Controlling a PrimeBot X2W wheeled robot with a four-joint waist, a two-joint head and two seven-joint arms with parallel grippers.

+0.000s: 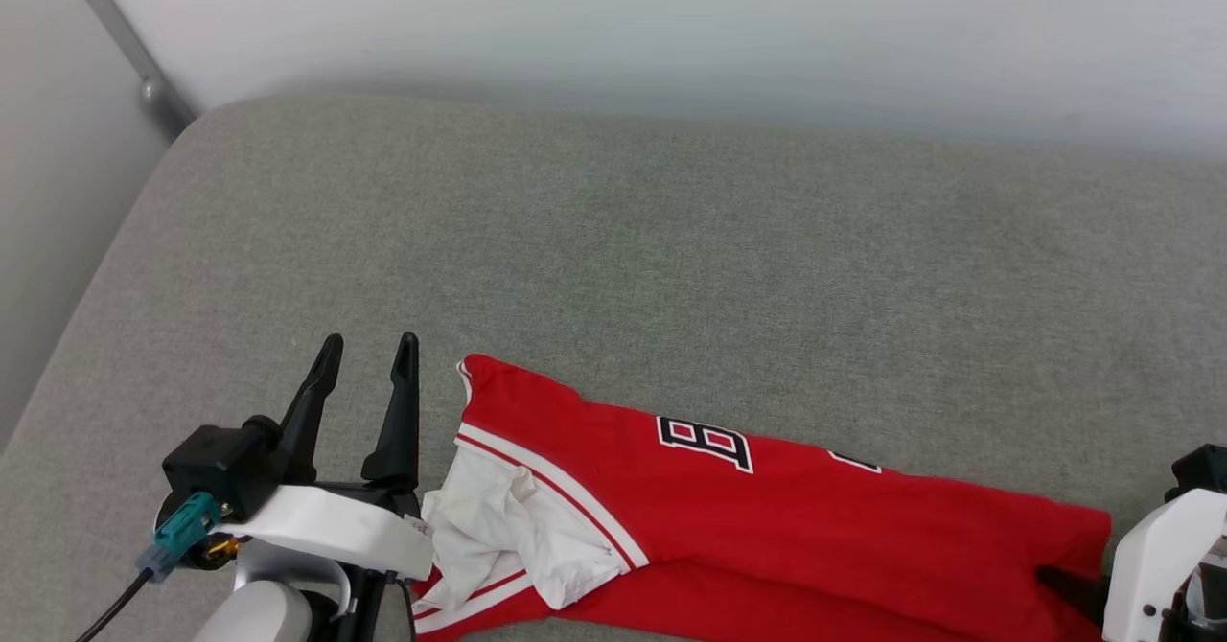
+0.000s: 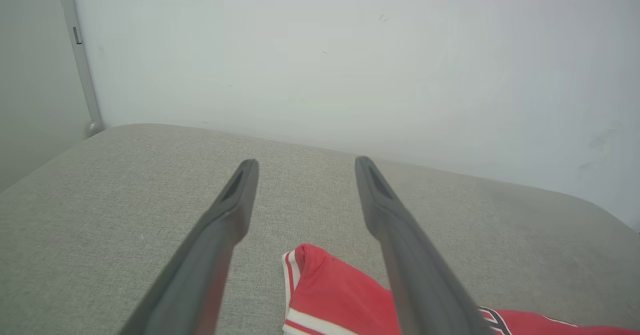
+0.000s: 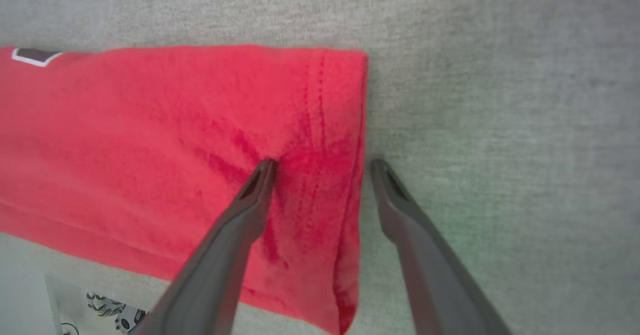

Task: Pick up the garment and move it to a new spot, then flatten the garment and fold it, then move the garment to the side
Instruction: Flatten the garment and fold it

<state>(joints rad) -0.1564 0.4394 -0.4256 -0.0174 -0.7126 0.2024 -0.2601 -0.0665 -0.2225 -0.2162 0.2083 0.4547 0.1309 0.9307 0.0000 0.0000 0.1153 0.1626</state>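
The garment [image 1: 786, 517] is a red jersey with a white sleeve and striped trim. It lies folded into a long strip across the near part of the grey cushion [image 1: 671, 268], with part of a black letter print on top. My left gripper [image 1: 369, 347] stands open just left of the garment's sleeve end, nothing between its fingers. In the left wrist view the gripper [image 2: 306, 162] points out over the bare cushion beside the garment's corner [image 2: 335, 295]. My right gripper [image 3: 322, 164] is open astride the hem edge of the garment [image 3: 175, 140], one finger pressing the red cloth, the other on the cushion.
A pale wall [image 1: 671, 29] rises behind the cushion, with a grey metal rail [image 1: 125, 48] at the far left corner. The cushion's left edge [image 1: 86, 307] drops off. Bare grey fabric spreads beyond the garment. My right wrist's white housing [image 1: 1165, 546] is at the lower right.
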